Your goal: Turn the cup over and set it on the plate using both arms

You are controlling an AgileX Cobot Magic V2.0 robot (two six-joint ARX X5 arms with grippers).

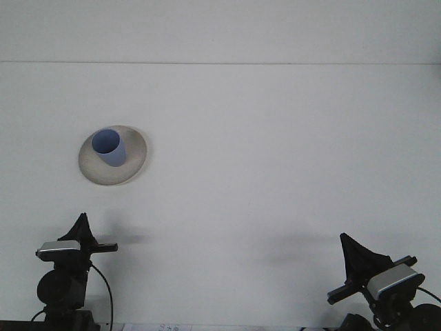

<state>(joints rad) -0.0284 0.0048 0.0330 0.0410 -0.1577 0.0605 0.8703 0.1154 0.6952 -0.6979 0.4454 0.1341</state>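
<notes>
Your small blue plastic cup (109,147) stands mouth-up on the round grey plate (131,165), far left of the white worktop (275,172). Both pincers sit at the near edge, well apart from it; both are closed. Judged done: next, simply park.

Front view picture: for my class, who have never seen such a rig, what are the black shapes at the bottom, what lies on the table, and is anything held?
The camera looks forward over a white table, the way the robot faces. The two black shapes at the bottom are its arms' ends: the left gripper and the right gripper, each with a small camera mounted on it. On the table's left side sits a plate with a blue cup on it, mouth up. Neither gripper holds anything; both are far from the cup.
</notes>
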